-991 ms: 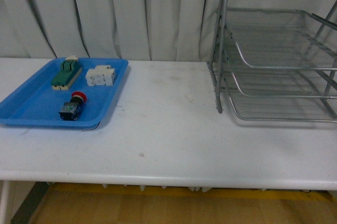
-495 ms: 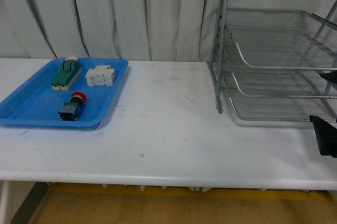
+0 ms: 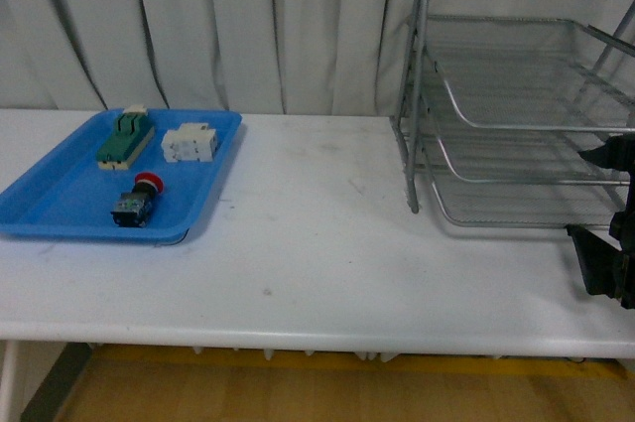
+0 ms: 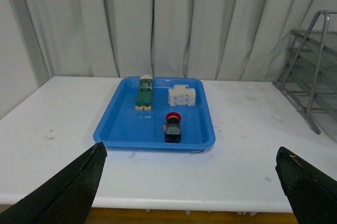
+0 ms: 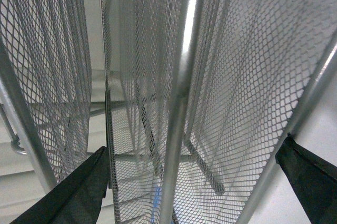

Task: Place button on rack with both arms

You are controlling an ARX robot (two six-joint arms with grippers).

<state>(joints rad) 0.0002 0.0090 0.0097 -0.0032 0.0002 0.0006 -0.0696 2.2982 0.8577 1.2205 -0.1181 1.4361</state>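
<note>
We are judging the button (image 4: 172, 127) light, rigid, best pinched across its body, left hand (image 4: 190, 150) and right hand (image 5: 192, 149) gaping wide.

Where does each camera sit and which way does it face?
Front view: on the body, facing across the table to the curtain; blue tray left, rack right; right gripper at edge.
Left wrist view: off the table's near edge, facing the button in the blue tray; open left gripper frames it.
Right wrist view: close against the rack's mesh; open right gripper frames it.
Shared: all show the rack.
</note>
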